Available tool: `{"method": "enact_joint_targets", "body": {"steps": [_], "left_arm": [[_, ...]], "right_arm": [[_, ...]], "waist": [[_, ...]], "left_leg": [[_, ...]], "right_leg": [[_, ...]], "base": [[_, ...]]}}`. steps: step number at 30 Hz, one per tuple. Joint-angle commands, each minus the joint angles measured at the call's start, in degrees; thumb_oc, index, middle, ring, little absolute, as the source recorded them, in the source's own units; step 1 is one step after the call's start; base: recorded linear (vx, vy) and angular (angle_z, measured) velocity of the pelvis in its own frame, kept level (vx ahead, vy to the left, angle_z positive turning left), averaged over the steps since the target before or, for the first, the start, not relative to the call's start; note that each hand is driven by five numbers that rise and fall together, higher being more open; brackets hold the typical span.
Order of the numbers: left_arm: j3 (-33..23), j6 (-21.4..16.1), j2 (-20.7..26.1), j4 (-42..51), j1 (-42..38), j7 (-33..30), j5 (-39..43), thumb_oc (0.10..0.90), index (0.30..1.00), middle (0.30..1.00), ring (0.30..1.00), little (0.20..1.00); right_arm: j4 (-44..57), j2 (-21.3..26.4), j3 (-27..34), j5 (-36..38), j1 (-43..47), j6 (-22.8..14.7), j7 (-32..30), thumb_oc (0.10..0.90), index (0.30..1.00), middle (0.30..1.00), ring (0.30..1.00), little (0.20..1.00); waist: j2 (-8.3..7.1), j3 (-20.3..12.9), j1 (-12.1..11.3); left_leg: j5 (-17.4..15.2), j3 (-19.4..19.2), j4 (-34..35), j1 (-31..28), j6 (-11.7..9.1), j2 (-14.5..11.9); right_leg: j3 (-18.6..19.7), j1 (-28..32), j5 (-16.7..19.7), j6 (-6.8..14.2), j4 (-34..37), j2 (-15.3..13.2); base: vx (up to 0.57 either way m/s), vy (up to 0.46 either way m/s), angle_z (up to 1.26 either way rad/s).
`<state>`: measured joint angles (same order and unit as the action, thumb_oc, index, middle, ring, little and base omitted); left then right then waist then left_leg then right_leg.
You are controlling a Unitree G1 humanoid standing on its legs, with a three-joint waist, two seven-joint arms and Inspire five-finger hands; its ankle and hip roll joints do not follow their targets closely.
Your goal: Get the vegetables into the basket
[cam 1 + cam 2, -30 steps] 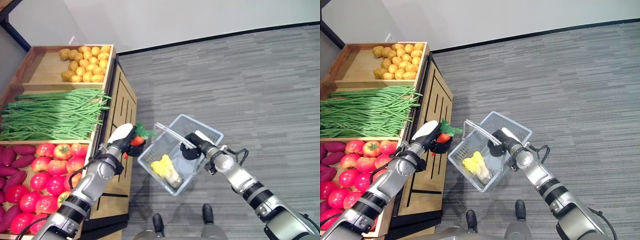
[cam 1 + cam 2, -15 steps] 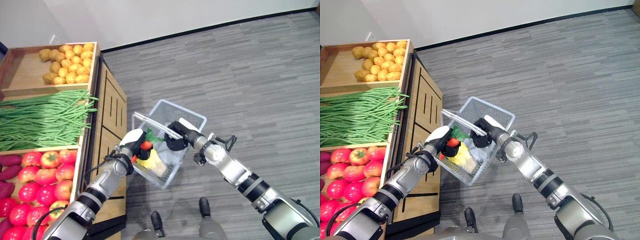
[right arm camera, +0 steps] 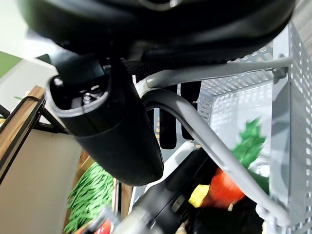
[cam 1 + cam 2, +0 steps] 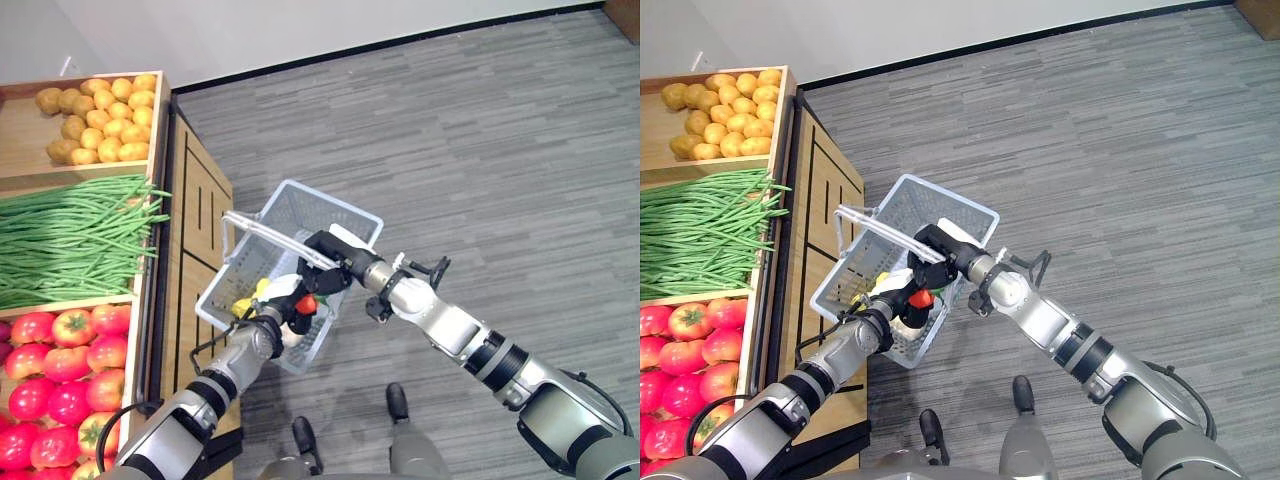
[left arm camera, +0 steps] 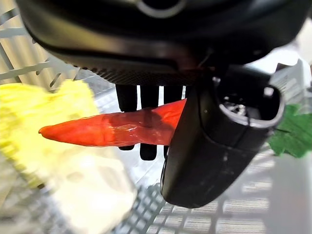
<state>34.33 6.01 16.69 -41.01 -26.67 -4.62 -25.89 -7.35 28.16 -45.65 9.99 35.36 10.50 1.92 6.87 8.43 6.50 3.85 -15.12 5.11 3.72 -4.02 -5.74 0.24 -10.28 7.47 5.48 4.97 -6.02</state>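
Note:
My right hand (image 4: 332, 266) is shut on the handle (image 3: 195, 127) of a grey mesh basket (image 4: 335, 207) and holds it up beside the wooden stand. Inside the basket, my left hand (image 4: 280, 310) is shut on an orange carrot (image 5: 112, 129) with green leaves (image 5: 292, 136), pinched between thumb and fingers (image 5: 141, 100). The carrot (image 4: 922, 297) hangs just above a yellow-and-white leafy vegetable (image 5: 44, 109) that lies on the basket's floor. The right wrist view looks down past the handle at the carrot (image 3: 226, 187).
A wooden stand on my left has bins of potatoes (image 4: 95, 110), green beans (image 4: 70, 235) and tomatoes (image 4: 50, 360). The basket's near corner overlaps the stand's side panel (image 4: 185, 230). Grey carpet (image 4: 500, 150) stretches to the right, up to a white wall.
The camera has shifted. My left hand has carried the carrot from beside the stand over the rim into the basket. My right hand has brought the basket closer to the stand.

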Motion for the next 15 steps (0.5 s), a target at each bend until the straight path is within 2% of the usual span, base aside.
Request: {"method": "enact_joint_targets", "body": {"steps": [1, 4, 5, 6, 7, 8, 15], "left_arm": [[3.9, -1.3, 0.5, -5.0, -10.1, -2.8, -1.7, 0.400, 0.300, 0.300, 0.300, 0.300], [4.3, -1.4, -0.7, -8.6, -10.2, -2.7, -1.7, 0.400, 0.300, 0.300, 0.300, 0.300], [4.6, -1.2, -1.3, -10.5, -10.2, -2.8, -2.0, 0.559, 0.522, 0.522, 0.522, 0.522], [4.6, -1.1, -1.5, -10.9, -10.1, -2.9, -2.1, 0.759, 0.802, 0.802, 0.802, 0.802], [4.7, -1.0, -1.8, -11.6, -10.0, -3.0, -2.1, 0.843, 0.920, 0.920, 0.920, 0.920], [4.7, -1.0, -1.9, -11.7, -10.0, -3.0, -2.1, 0.900, 1.000, 1.000, 1.000, 1.000], [4.9, -0.6, -3.3, -15.0, -9.7, -3.6, -2.3, 0.900, 1.000, 1.000, 1.000, 1.000]], "right_arm": [[10.3, -8.6, 3.1, 4.5, 12.6, -11.4, -0.6, 0.400, 0.300, 0.300, 0.300, 0.300], [11.0, -8.5, 2.6, 5.3, 12.6, -11.7, -0.4, 0.400, 0.300, 0.300, 0.300, 0.300], [11.6, -8.6, 2.4, 5.7, 12.7, -12.1, -0.2, 0.400, 0.300, 0.300, 0.300, 0.300], [11.7, -8.7, 2.3, 5.9, 12.7, -12.2, -0.3, 0.400, 0.300, 0.300, 0.300, 0.300], [12.0, -8.8, 2.3, 6.0, 12.7, -12.3, -0.3, 0.400, 0.300, 0.300, 0.300, 0.300], [12.0, -8.7, 2.3, 6.0, 12.7, -12.3, -0.3, 0.400, 0.300, 0.300, 0.300, 0.300], [13.3, -8.2, 2.3, 5.5, 12.8, -12.9, -0.9, 0.400, 0.300, 0.300, 0.300, 0.300]], "waist": [[-2.13, -2.3, -0.1], [-2.17, -2.1, 0.1], [-2.27, -2.0, 0.3], [-2.29, -2.0, 0.3], [-2.32, -2.0, 0.3], [-2.30, -2.0, 0.3], [-2.48, -1.9, 0.5]], "left_leg": [[0.3, 0.7, -0.1, -0.5, -2.5, 0.8], [0.4, 0.5, -0.1, -0.3, -2.5, 0.7], [0.4, 0.3, -0.1, -0.2, -2.6, 0.7], [0.4, 0.2, -0.1, -0.2, -2.6, 0.6], [0.4, 0.2, -0.1, -0.2, -2.6, 0.6], [0.4, 0.2, -0.1, -0.2, -2.6, 0.6], [0.4, 0.0, -0.1, 0.0, -2.6, 0.3]], "right_leg": [[-1.9, 1.7, -1.3, 3.8, -0.4, -3.0], [-1.6, 1.3, -1.2, 3.7, -0.5, -2.9], [-1.5, 1.0, -1.1, 3.7, -0.5, -2.8], [-1.4, 0.9, -1.1, 3.7, -0.5, -2.8], [-1.4, 0.8, -1.1, 3.7, -0.5, -2.7], [-1.4, 0.8, -1.1, 3.7, -0.5, -2.7], [-1.1, 0.5, -1.0, 3.6, -0.5, -2.6]], "base": [[-0.01, -0.004, -0.06], [-0.01, -0.006, -0.08], [-0.01, -0.013, -0.10], [0.00, -0.013, -0.10], [0.00, -0.008, -0.10], [0.00, -0.007, -0.07], [0.00, -0.001, 0.00]]}}
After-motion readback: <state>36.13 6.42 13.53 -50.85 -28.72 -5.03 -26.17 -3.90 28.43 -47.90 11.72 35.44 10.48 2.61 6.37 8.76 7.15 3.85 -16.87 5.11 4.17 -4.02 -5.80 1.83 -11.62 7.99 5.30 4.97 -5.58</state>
